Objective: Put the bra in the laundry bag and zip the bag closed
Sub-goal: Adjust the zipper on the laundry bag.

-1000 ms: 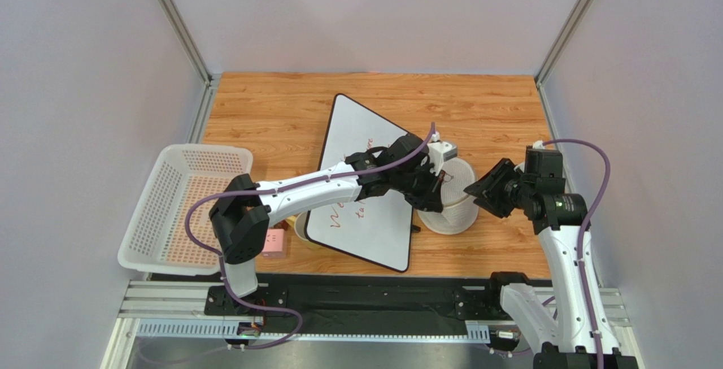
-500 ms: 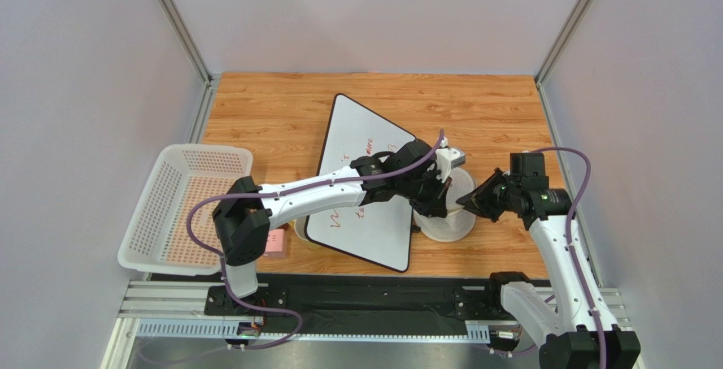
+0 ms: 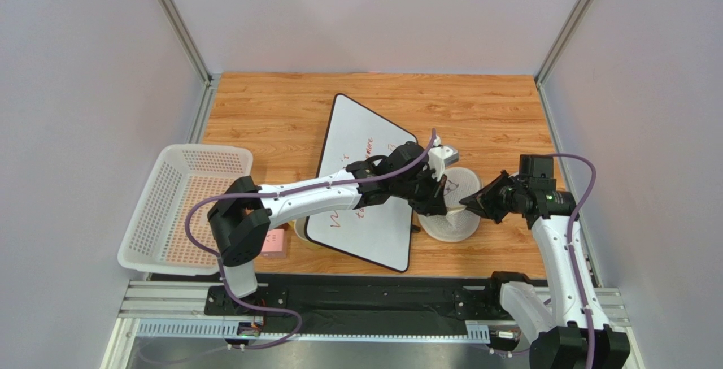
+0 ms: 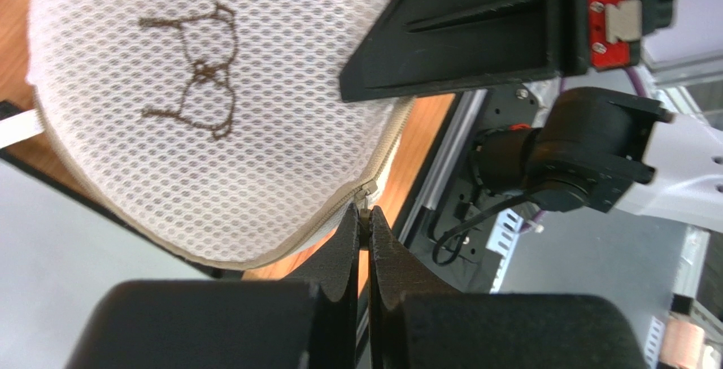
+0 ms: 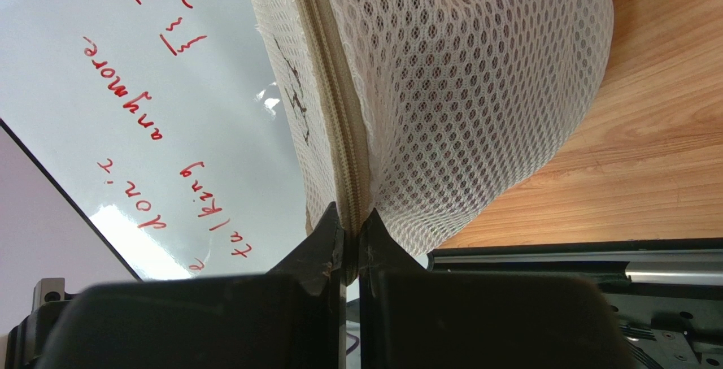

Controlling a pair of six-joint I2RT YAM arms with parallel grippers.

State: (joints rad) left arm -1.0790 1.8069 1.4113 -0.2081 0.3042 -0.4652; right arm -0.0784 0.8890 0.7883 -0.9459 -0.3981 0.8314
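The laundry bag (image 3: 454,216), a round white mesh bag, lies on the wooden table by the whiteboard's right edge. Its lid (image 4: 204,106) bears a dark bra icon, and a beige zipper runs round the rim. My left gripper (image 4: 363,216) is shut on the small zipper pull at the rim and reaches the bag from the left (image 3: 436,206). My right gripper (image 5: 350,225) is shut on the bag's zipper seam (image 5: 335,115), pinching it from the right (image 3: 466,206). The bra is hidden from view.
A whiteboard (image 3: 365,182) with red writing lies left of the bag. A white perforated basket (image 3: 182,208) stands at the left edge, with a small pink box (image 3: 273,242) next to it. Grey walls enclose the table.
My right gripper has moved down and shut on the bag's zipper seam. The bag has shifted slightly toward the front, and the left gripper has stayed shut on the zipper pull.
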